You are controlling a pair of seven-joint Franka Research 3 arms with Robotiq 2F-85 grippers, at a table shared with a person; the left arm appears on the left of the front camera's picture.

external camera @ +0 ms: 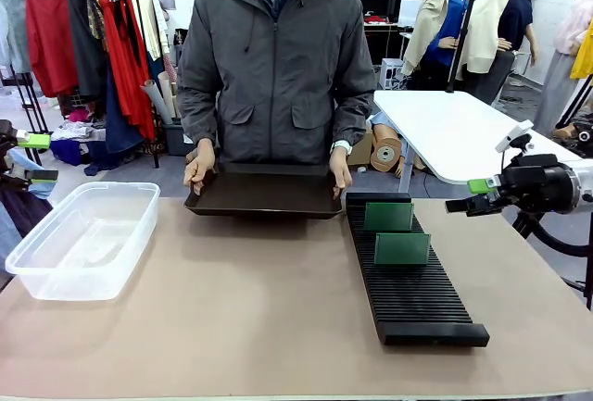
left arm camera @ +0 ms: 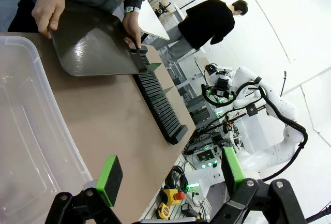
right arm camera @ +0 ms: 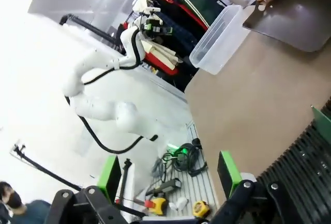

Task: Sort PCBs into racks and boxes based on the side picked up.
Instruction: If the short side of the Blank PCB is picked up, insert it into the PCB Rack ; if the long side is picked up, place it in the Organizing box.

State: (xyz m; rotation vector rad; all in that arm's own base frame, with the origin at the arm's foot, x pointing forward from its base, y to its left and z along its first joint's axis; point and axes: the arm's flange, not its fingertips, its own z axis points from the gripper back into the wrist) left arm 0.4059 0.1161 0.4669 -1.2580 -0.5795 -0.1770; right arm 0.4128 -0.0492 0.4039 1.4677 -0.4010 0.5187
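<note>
Green circuit boards, two of them, stood upright in the far slots of the one black rack [external camera: 408, 271] on the right of the tabletop [external camera: 259, 318]: the farther PCB [external camera: 388, 217] near the rack's far end, the nearer PCB [external camera: 402, 249] a few slots closer to the robot. The single clear box [external camera: 79, 239] sat on the left and looked empty. Between them, at the far edge, the person's two hands [external camera: 198, 168] gripped a smooth dark tray [external camera: 264, 194] whose surface appeared bare (no board visible on it).

The right gripper [external camera: 477, 194] hung off the table's right side, beside the rack's far end, its fingers [right arm camera: 227, 169] spread wide with nothing between them. The left gripper [left arm camera: 170, 175] hovered over the near corner of the box, its green pads likewise well apart and empty.

Judging from this, the chief risk lies with the right arm: reaching in toward the tray, it would pass close over the standing boards and could tip them or knock them out of their slots. The person's hands on the tray also sit in any reach path, so a gripper coming in early might meet a hand. A thin flat board lying on a smooth tray would likely slide rather than lift.
</note>
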